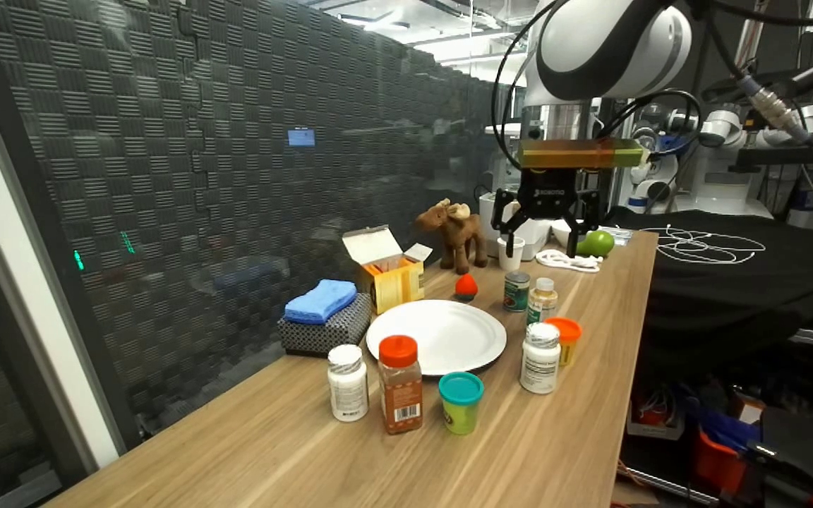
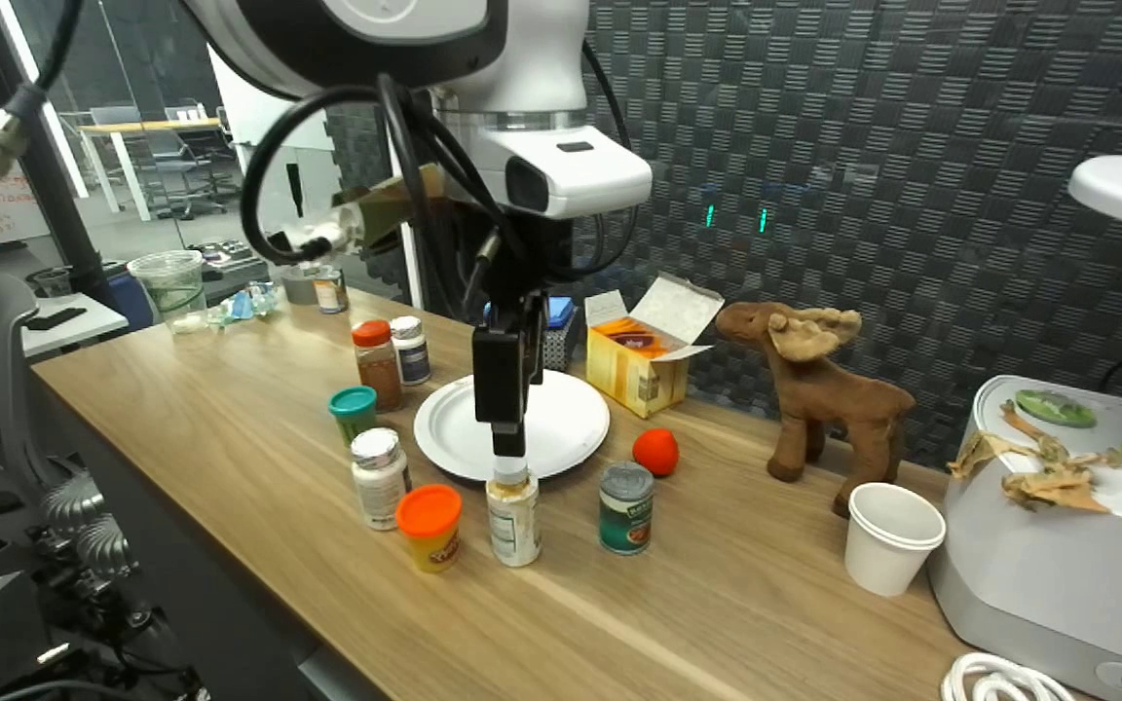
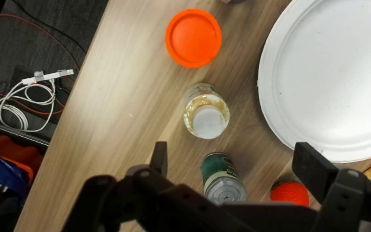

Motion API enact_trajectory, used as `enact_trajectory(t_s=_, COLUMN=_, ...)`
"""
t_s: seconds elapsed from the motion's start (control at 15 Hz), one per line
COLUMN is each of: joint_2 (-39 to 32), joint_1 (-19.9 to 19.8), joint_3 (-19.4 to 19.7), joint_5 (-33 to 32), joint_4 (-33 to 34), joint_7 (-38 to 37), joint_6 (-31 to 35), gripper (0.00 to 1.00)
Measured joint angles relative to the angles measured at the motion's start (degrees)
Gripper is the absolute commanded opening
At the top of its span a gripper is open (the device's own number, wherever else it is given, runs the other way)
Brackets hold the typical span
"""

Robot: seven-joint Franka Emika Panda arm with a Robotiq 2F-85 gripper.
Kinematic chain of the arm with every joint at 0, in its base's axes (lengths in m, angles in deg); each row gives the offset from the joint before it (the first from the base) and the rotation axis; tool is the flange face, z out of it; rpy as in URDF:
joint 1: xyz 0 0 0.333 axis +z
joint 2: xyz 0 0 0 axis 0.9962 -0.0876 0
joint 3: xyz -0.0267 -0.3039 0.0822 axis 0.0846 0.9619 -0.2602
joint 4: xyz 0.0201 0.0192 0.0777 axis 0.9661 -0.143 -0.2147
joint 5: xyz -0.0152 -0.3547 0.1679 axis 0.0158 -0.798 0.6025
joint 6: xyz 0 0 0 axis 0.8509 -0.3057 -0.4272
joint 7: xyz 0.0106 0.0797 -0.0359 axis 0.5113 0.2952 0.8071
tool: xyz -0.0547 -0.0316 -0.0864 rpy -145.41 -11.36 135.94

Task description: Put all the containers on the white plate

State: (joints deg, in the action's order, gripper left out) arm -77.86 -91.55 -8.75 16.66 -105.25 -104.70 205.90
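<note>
The white plate [image 1: 442,331] lies bare on the wooden table. Around it stand a white bottle [image 1: 348,388], a red-lidded spice jar [image 1: 401,388], a teal-lidded tub [image 1: 461,406], another white bottle [image 1: 540,361], an orange-lidded tub [image 2: 430,531], a white-capped bottle [image 2: 514,526] and a green can [image 2: 626,511]. All are upright. My gripper [image 1: 540,245] is open, empty and above the table. In the wrist view the can [image 3: 217,170] shows between the spread fingers [image 3: 230,158], with the white-capped bottle [image 3: 206,112] just ahead of them. The gripper touches nothing.
A red strawberry-like object [image 2: 655,452] sits between plate and can. An open yellow box [image 1: 396,286], a patterned box [image 1: 329,328] with a blue cloth [image 1: 320,301], and a plush moose [image 1: 454,236] line the wall. White cups [image 2: 892,538] stand beside a grey-white appliance [image 2: 1077,565].
</note>
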Motion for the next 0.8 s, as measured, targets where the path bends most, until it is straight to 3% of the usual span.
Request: enact_trajectory(t_s=0.8, joint_2=-6.54, joint_1=0.29, joint_3=0.94, joint_5=1.83, joint_4=4.56, joint_7=-0.18, joint_6=-3.62, gripper=1.00)
